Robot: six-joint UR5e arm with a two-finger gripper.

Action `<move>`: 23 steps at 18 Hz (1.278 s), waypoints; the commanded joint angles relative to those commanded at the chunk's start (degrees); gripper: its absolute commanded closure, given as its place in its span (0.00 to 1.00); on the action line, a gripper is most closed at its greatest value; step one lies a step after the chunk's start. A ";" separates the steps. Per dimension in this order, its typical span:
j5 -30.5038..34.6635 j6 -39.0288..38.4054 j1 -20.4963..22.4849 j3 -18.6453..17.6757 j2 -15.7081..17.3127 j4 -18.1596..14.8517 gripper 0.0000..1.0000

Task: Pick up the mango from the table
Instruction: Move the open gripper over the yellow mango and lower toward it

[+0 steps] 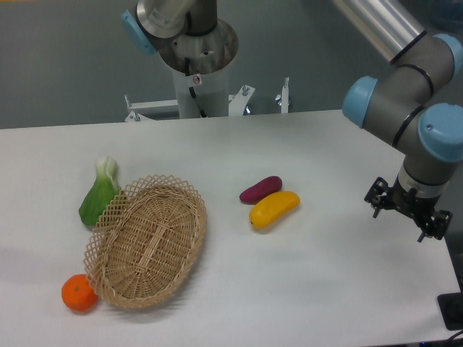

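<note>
Near the middle of the counter (304,289) lies the mango (274,209), yellow-orange and oblong, tilted with its higher end toward two o'clock. Just beside it at eleven o'clock, and seemingly touching along one flank, is a dark purple vegetable (261,189) lying almost parallel. The gripper (407,210) hangs at the counter's three o'clock edge, well apart from the fruit, nothing held; its fingers are small and dark against the background, and I cannot tell how wide they stand.

Judging by that gap, the task is at its opening step: the approach has not been made. The next move calls for travel toward nine o'clock until the tool is above the mango, a turn so the fingers close across its short axis, and a descent that avoids nudging the purple neighbour.

Toward eight o'clock sits an oval wicker basket (189,199), and nothing shows inside it. A leafy green vegetable (99,194) rests against its ten o'clock rim, and a tangerine (79,293) lies just beside its seven o'clock end.
</note>
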 joint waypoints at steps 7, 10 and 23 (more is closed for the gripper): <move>0.18 -1.49 -0.35 -1.05 0.17 0.87 0.00; 0.53 -2.20 -0.70 -6.84 2.80 7.46 0.00; -8.00 -2.46 -2.46 -23.72 11.87 7.03 0.00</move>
